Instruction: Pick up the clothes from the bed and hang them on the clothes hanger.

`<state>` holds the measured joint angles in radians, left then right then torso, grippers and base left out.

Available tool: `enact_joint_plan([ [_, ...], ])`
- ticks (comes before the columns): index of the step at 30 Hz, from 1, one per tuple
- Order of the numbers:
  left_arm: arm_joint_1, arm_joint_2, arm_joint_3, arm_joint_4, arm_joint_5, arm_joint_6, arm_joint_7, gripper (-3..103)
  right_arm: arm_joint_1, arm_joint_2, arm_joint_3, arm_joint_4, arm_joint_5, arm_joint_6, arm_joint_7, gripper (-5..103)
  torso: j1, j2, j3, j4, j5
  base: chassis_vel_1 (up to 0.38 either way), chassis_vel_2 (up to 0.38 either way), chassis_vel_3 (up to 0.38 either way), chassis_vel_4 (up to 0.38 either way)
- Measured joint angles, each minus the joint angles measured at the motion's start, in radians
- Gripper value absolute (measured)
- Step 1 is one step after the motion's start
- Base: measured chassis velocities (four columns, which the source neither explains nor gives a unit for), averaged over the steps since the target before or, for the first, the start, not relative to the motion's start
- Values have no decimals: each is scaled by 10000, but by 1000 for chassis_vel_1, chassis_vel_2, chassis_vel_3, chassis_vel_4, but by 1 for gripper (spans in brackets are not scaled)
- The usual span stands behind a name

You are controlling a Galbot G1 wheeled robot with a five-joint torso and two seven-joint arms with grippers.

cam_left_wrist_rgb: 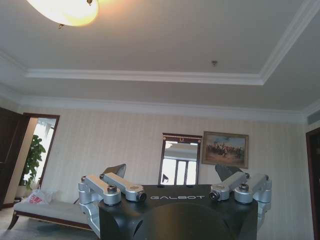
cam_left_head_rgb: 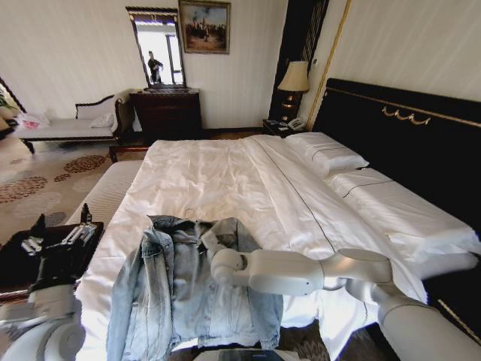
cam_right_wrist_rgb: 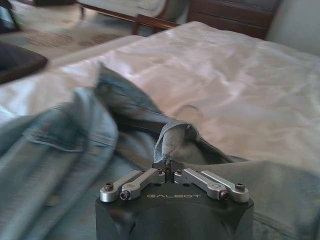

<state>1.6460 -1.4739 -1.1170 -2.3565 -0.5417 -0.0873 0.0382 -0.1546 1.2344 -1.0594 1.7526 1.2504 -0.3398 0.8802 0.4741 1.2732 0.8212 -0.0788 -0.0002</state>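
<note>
Denim jacket (cam_left_head_rgb: 192,289) lies spread at the foot of the bed (cam_left_head_rgb: 225,177), draped partly over the near edge. My right pincer (cam_right_wrist_rgb: 168,167) is pressed together on a raised fold of the cloth near the collar, pinching it into a small peak. My left pincer (cam_left_wrist_rgb: 170,182) is spread, holding nothing, pointed up toward the ceiling, parked low at my left side. Judgement: fabric is soft yet weighty; it will sag and trail when lifted. Collar or shoulder seam looks the surest hold; a thin fold could slip.
</note>
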Motion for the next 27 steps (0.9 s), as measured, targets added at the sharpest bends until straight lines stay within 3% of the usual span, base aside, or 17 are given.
enact_joint_plan([
  [7, -87, 3, -118, 154, -86, -9, -7, 100, -83, 719, -668, -552, -322, 635, -886, 3, 0, 0, 0, 0, 0, 0, 0, 0, 0],
  [20, -198, 91, -391, 376, -403, -46, -28, 100, -212, 2393, -1057, -2512, 333, 1177, -860, 3, 0, 0, 0, 1, 0, 0, 0, 0, 0],
  [27, -170, 139, -469, 378, -480, -46, -44, 100, -550, 3055, -597, -3601, 1062, 1468, -494, 3, 0, 0, 1, 0, -1, 0, 0, 0, 0],
])
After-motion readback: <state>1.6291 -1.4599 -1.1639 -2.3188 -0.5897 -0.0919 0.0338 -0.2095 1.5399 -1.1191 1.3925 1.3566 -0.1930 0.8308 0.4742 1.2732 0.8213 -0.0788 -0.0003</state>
